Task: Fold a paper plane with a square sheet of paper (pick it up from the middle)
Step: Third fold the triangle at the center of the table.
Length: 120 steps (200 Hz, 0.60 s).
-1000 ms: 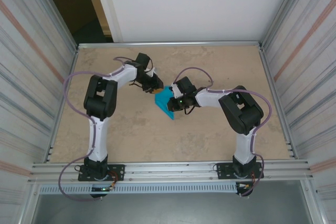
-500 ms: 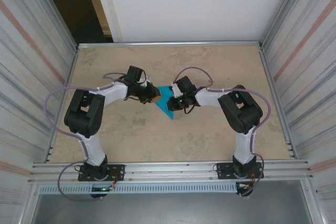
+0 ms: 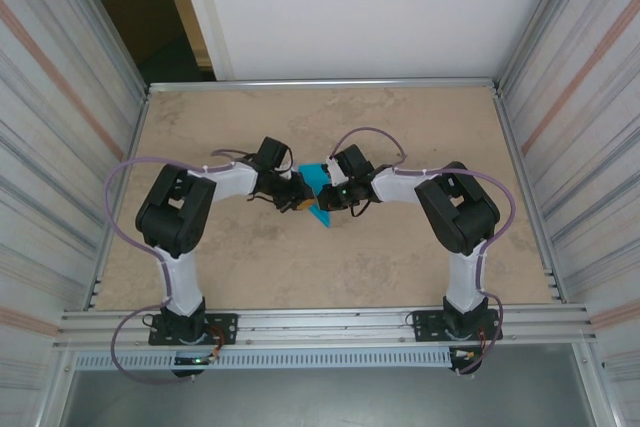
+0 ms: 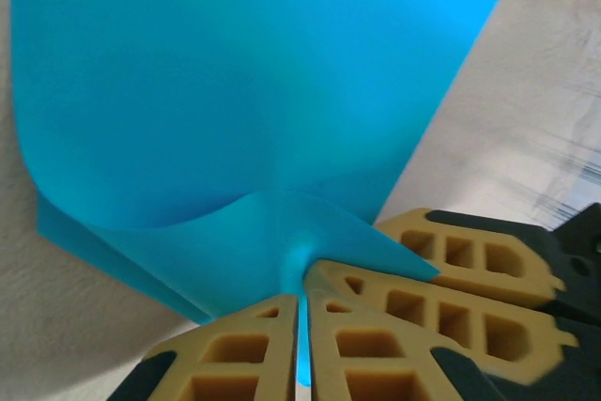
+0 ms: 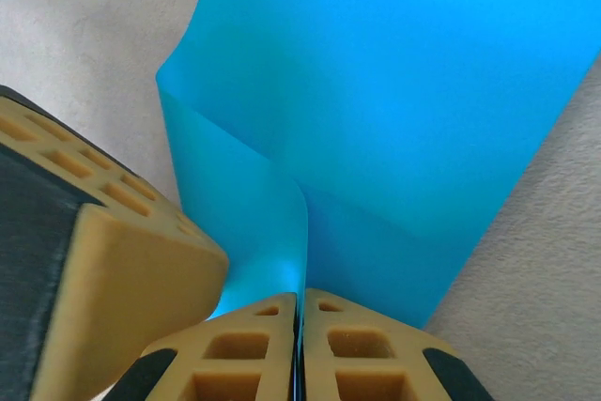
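Two arms reach in over the counter (image 3: 250, 267), and there is one sheet of paper (image 3: 317, 179) between them, near the middle of the surface. From above, the left gripper (image 3: 303, 197) and the right gripper (image 3: 330, 197) meet nose to nose at the sheet, one on each side of it.

In the left wrist view, the left gripper (image 4: 302, 279) has its jaws pressed together with a thin strip of the sheet of paper (image 4: 235, 91) pinched between them. A third tan finger (image 4: 470, 265), just beside them on the right, touches the same paper. In the right wrist view, the right gripper (image 5: 300, 302) likewise has its jaws closed on the edge of the sheet of paper (image 5: 413, 91), with another tan finger (image 5: 103, 269) close on its left.

The paper is bright cyan-blue, plain and thin. It lies in more than one layer: a flap bows up from each pinch, and a straight edge runs diagonally across the pale counter.
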Available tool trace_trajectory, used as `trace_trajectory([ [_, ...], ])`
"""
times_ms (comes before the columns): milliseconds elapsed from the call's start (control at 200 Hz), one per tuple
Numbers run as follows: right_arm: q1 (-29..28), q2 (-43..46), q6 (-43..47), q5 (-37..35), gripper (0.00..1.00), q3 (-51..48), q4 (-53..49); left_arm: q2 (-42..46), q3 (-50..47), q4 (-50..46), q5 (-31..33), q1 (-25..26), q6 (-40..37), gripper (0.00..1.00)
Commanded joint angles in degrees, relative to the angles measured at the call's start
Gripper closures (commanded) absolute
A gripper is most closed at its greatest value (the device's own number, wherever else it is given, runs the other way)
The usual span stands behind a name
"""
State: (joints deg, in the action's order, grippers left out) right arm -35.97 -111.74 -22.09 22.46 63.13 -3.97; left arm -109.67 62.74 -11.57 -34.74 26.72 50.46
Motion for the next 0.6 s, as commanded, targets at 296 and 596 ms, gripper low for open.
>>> trace_trajectory([
  [296,0.3,-2.6,-0.7,-1.2,0.89,0.2,-3.1,-0.6,1.8,-2.9,2.8,0.0,0.4,0.88],
  [596,0.4,-2.8,-0.6,-1.3,0.89,0.3,-3.4,-1.1,1.0,-3.3,3.5,0.1,0.8,0.89],
])
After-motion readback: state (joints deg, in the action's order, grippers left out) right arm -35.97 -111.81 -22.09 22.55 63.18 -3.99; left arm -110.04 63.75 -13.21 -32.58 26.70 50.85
